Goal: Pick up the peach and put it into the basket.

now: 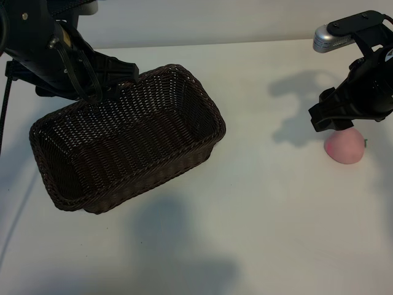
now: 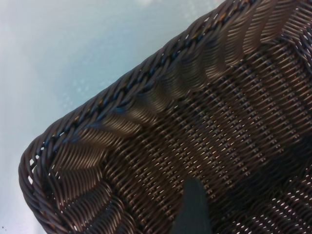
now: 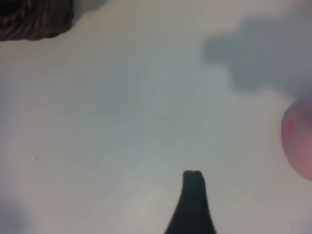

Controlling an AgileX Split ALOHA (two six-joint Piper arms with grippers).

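Careful — your right claw [image 1: 336, 125], closed, hangs just off-centre over the small round pale-pink peach [image 1: 346, 147] on the white bench [image 1: 258, 203], well apart from the dark-brown woven wicker basket [image 1: 184, 161] — descending, it could nudge the fruit rolling.

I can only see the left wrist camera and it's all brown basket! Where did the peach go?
Observer: The peach sits on the white table, well off to the basket's right in the exterior view.
Operator: Is anything in the basket yet?
Observer: No, it's empty.
Operator: Who's grabbing the peach?
Observer: The right gripper hangs just above it, closed, not holding it.
Operator: And my arm?
Observer: The left gripper is closed, over the basket's back rim.
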